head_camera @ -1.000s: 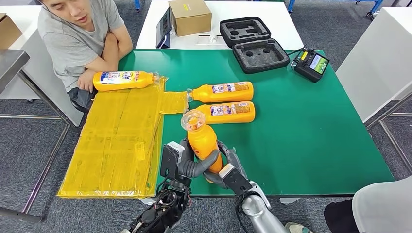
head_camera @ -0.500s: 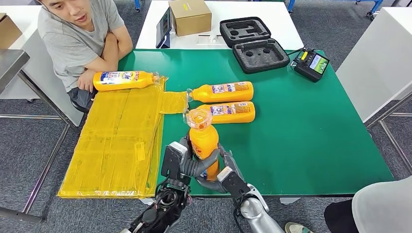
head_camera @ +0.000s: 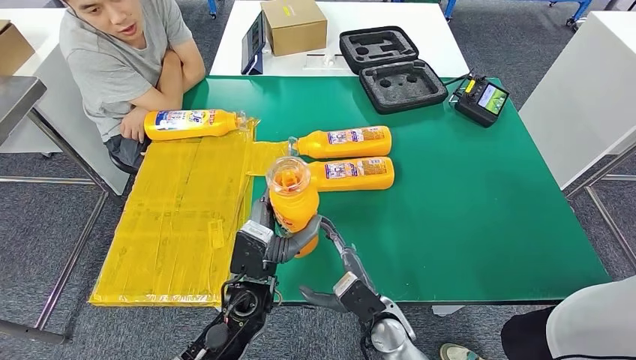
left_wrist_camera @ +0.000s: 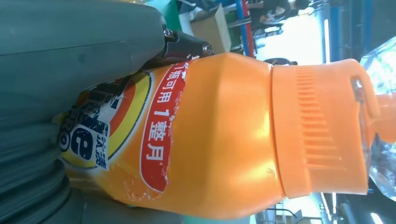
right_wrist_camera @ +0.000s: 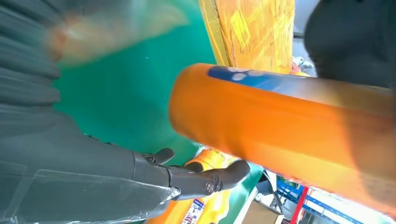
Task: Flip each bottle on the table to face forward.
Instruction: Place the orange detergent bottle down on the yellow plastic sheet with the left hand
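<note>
While left fingers [head_camera: 294, 246] grip bottle [head_camera: 293, 201], right fingers [head_camera: 346, 259] splay.

- The held bottle [head_camera: 293, 204] is orange, with an orange ribbed cap [left_wrist_camera: 317, 130] and a red, white, yellow and blue label [left_wrist_camera: 121, 126].
- The table [head_camera: 465, 195] is green.
- The sheet [head_camera: 180, 217] is yellow.
- The case [head_camera: 391, 67] is black.
- The box [head_camera: 293, 25] is brown cardboard.
- The person's shirt [head_camera: 112, 60] is grey.
</note>
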